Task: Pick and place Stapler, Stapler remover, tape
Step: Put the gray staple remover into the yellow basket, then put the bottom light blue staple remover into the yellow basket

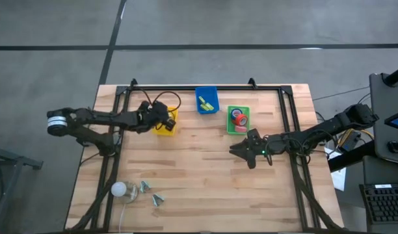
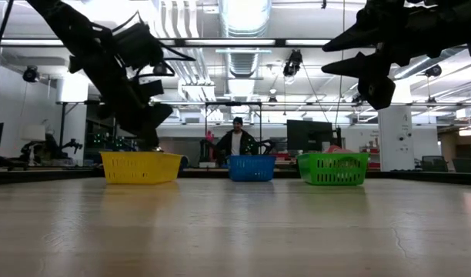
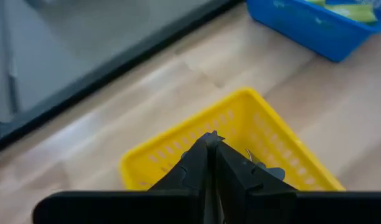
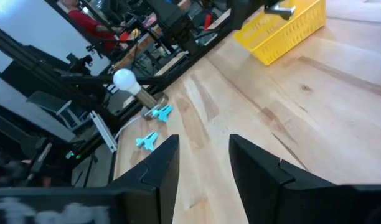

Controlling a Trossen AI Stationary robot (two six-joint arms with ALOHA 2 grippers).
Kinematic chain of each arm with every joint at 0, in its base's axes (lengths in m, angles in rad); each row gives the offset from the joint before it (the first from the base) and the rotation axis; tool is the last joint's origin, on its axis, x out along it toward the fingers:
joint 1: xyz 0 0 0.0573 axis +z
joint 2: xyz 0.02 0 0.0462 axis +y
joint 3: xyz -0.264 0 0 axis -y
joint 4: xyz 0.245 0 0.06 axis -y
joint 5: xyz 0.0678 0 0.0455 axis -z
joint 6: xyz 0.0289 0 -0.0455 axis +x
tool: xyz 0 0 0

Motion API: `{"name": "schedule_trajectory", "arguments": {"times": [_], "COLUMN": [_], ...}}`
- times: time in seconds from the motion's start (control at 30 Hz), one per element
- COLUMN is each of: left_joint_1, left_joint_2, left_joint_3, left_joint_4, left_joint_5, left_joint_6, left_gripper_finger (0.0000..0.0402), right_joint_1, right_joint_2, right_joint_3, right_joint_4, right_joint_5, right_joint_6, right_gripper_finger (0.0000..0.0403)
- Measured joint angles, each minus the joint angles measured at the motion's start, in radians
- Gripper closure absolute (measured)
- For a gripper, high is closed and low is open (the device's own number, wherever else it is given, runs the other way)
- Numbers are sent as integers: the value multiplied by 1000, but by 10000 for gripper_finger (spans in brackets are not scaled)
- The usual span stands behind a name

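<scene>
The green tray (image 1: 238, 120) stands at the far side of the wooden table (image 1: 205, 175), and everything else is placed from it. Inside it lie a red tape roll, a blue-rimmed roll and a pink piece, bunched together; each can be told apart from the rest. Just beside the tray's near edge hangs the right gripper (image 1: 246, 151), above the table and apart from the tape, with the tray between its fingers and the far edge. Its fingers (image 4: 159, 171) stand partly open with nothing between them, and bare wood shows through the gap in the right wrist view.

Next to the green tray, further along the far edge, sits the blue tray (image 1: 207, 99), holding yellow-green items too small to name. Beyond that, well apart from the green tray, is the yellow tray (image 3: 240, 134). The left gripper (image 1: 161, 117) hangs over it, fingers (image 3: 206, 165) pressed together; whether they pinch anything cannot be told.

At the near corner, well apart from the green tray, lie a white bulb (image 4: 125, 79) and small light-blue pieces (image 4: 153, 124).

In the low view a person (image 2: 236, 141) stands in the room behind the blue tray.
</scene>
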Motion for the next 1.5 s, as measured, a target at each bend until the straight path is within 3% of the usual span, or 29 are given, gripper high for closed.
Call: {"name": "schedule_trajectory", "arguments": {"times": [0.1,0.3,0.57,0.67,0.8,0.9,1.03,1.17,1.23,1.33,1.5], "left_joint_1": [11,18,20,8,-38,-108,-281,-496,-591,-704,-825], "left_joint_2": [0,1,1,-20,-78,-128,-176,-189,-184,-167,-127], "left_joint_3": [-6,-6,0,11,16,8,-8,-8,-8,-8,-10], "left_joint_4": [2,9,16,15,16,16,11,-24,-22,11,6], "left_joint_5": [71,59,69,157,371,515,612,621,614,516,501], "left_joint_6": [1,-4,12,23,30,-19,-28,105,84,46,43], "left_gripper_finger": [372,357,292,270,257,259,264,270,271,271,273], "right_joint_1": [0,0,2,2,2,2,2,2,2,2,2], "right_joint_2": [0,0,0,0,0,0,0,0,0,0,0], "right_joint_3": [-1,-3,-11,-11,-11,-11,-11,-13,-13,-13,-13], "right_joint_4": [0,1,0,2,2,1,1,0,1,3,10], "right_joint_5": [0,0,0,0,0,0,0,0,-1,0,-1], "right_joint_6": [2,2,2,2,-3,-6,-9,-9,-8,-2,0], "right_gripper_finger": [272,275,266,268,275,279,278,274,273,276,285]}}
